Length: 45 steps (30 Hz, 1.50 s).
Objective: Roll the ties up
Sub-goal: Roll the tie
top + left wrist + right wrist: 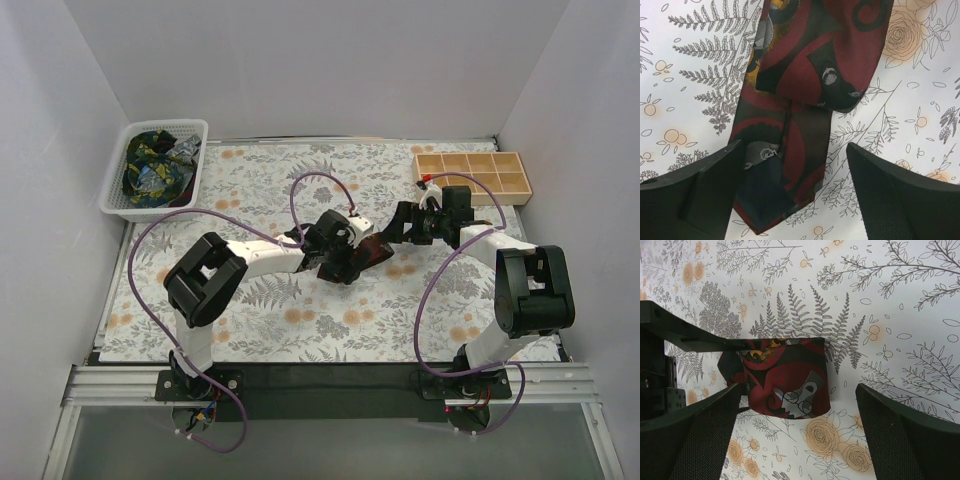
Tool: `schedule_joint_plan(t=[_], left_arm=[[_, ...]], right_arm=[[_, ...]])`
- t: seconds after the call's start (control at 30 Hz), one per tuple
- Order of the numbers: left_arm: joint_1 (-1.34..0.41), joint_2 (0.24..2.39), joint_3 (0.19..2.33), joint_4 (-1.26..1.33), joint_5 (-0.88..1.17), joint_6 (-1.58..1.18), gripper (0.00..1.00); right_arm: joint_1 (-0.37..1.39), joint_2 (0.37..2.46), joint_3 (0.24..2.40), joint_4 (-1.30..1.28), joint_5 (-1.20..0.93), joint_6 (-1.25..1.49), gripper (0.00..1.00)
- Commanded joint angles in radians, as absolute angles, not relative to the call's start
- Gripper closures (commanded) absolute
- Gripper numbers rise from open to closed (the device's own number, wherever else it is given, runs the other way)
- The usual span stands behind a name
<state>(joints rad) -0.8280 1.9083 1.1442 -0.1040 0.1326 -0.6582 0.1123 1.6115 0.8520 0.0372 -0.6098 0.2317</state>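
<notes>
The left tool (794,146) and right tool (800,387) are wide open and empty. The left one should pinch the dark red patterned cloth tie (805,65) straight at 6 o'clock, then roll snugly.

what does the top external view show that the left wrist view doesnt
Only the top external view: the white basket holding other ties, the wooden tray, both arms and the right hand.
Only the left wrist view: the maroon tie close up, with its swirl pattern, its folded-over part and its pointed end lying between the fingers of the open left hand.
Both: the maroon tie on the floral table cover.
</notes>
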Motion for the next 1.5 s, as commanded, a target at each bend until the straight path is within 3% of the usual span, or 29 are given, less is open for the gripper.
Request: schedule_joint_plan(t=[0.0, 0.17, 0.43, 0.93, 1.03, 1.07, 1.17, 1.2, 1.47], left_arm=[[-0.828, 1.911, 1.178, -0.126, 0.123, -0.620, 0.25], [-0.825, 1.933, 1.183, -0.141, 0.135, -0.611, 0.43], [-0.825, 1.956, 1.161, -0.176, 0.153, -0.600, 0.58], [-0.827, 1.772, 0.898, -0.258, 0.147, -0.595, 0.56], [-0.825, 1.735, 0.884, -0.264, 0.117, -0.591, 0.48], [-0.827, 1.721, 0.890, -0.268, 0.097, -0.600, 0.35], [-0.827, 1.689, 0.910, -0.267, 0.071, -0.644, 0.21], [-0.828, 1.660, 0.925, -0.265, 0.063, -0.658, 0.05], [-0.842, 1.601, 0.985, -0.140, 0.023, -0.654, 0.02]], right_arm=[[0.112, 1.578, 0.838, 0.074, -0.635, 0.218, 0.15], [0.110, 1.592, 0.841, 0.077, -0.647, 0.213, 0.16], [0.112, 1.624, 0.845, 0.089, -0.680, 0.212, 0.19], [0.126, 1.589, 0.802, 0.089, -0.692, 0.210, 0.21], [0.140, 1.575, 0.789, 0.089, -0.687, 0.212, 0.21], [0.144, 1.568, 0.787, 0.089, -0.686, 0.213, 0.21], [0.147, 1.536, 0.775, 0.089, -0.666, 0.218, 0.21], [0.147, 1.525, 0.769, 0.087, -0.654, 0.224, 0.21], [0.147, 1.407, 0.715, 0.089, -0.555, 0.270, 0.16]])
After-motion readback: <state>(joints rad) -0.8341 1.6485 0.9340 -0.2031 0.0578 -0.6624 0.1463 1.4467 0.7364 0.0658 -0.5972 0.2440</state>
